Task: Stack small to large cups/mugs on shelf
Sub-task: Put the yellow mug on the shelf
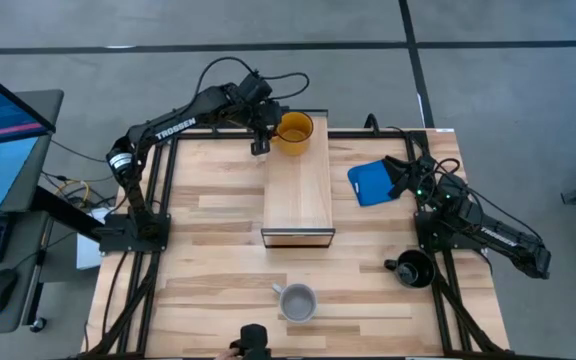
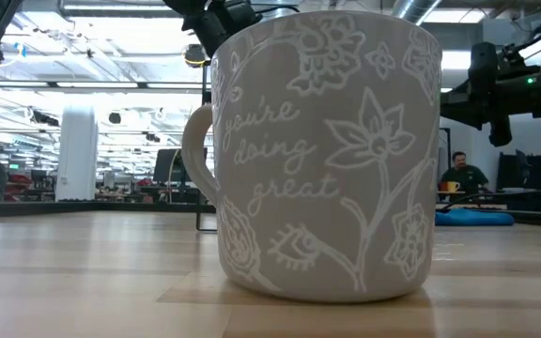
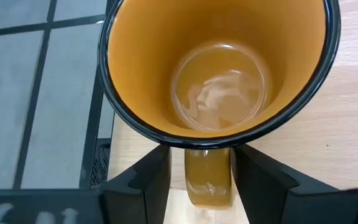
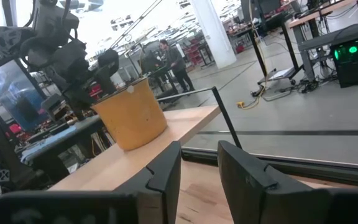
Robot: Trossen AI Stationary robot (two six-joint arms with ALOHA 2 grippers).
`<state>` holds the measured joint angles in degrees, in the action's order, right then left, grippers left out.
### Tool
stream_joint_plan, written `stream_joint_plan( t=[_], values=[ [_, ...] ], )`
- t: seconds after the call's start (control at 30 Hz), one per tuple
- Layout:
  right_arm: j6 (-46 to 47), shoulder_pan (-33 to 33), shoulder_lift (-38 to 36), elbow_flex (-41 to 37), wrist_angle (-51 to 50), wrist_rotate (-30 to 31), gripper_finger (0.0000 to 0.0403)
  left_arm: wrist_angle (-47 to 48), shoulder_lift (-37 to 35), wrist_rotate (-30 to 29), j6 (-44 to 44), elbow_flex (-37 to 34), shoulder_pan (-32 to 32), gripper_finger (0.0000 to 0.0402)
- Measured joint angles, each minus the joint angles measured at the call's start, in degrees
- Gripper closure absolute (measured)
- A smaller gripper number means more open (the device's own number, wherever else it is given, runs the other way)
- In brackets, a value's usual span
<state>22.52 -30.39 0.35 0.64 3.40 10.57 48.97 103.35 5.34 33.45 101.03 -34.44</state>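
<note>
The yellow-orange mug (image 1: 295, 132) stands upright on the far end of the light-wood shelf (image 1: 298, 195); it also shows in the right wrist view (image 4: 129, 115). My left gripper (image 1: 261, 140) is open at the mug's left side, pointing down, with its fingers on either side of the handle (image 3: 209, 180). The light grey mug (image 1: 298, 301) stands on the table near the front edge and fills the low view (image 2: 317, 160). The black mug (image 1: 414, 268) stands at the right. My right gripper (image 4: 200, 180) is slightly open and empty, over the table's right side (image 1: 405, 172). My left gripper comes from above with one finger on each side of the yellow mug's handle (image 3: 209, 186). A strip of wood shows between one finger (image 3: 148, 183) and the handle. I cannot tell whether the other finger (image 3: 257, 183) touches it. The mug rests on the shelf.
A flat blue object (image 1: 373, 183) lies right of the shelf, close to my right gripper. A dark object (image 1: 253, 340) sits at the table's front edge. A desk with a monitor stands left of the table. People show in the room behind (image 2: 458, 174).
</note>
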Motion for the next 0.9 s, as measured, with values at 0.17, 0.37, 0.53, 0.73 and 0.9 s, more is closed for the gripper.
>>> stream_joint_plan(
  t=[0.17,0.37,0.53,0.73,0.9],
  values=[
    [0.0,0.0,0.0,0.0,0.0,0.0,0.0274,-0.4,0.0,0.2,0.0,0.0,0.0,0.0235],
    [0.0,0.0,0.0,0.0,0.0,0.0,0.0274,-2.1,0.0,0.6,1.7,0.0,0.1,0.0234],
    [0.0,0.0,0.0,0.0,0.0,0.0,0.0274,-2.6,0.0,1.7,1.7,0.0,0.1,0.0234],
    [0.0,0.0,0.0,0.0,0.0,0.0,0.0274,-2.5,-0.1,1.7,1.7,0.0,0.1,0.0234],
    [0.0,0.0,0.0,0.0,0.0,0.0,0.0274,-2.0,-0.1,1.7,-0.4,0.0,0.1,0.0234]
  ],
)
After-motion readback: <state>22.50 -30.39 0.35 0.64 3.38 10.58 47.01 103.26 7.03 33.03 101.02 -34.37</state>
